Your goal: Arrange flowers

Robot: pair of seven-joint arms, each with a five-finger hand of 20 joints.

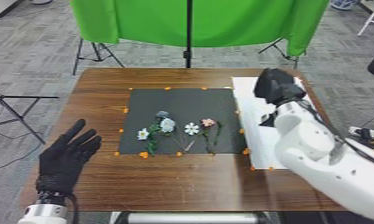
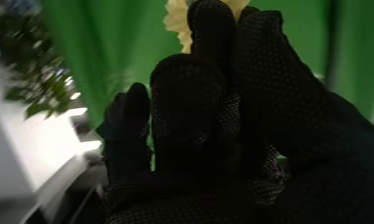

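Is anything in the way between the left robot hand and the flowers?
Nothing visible stands between the left robot hand and the flowers. Between them lie the table and the edge of the black mat, with small orange bits along it.

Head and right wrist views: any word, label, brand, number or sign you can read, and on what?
None that I can read.
Black mat, white sheet: no lettering can be made out.
Orange marks round the mat: too small to tell if they carry print.
Yellow piece at the right hand: no print visible.
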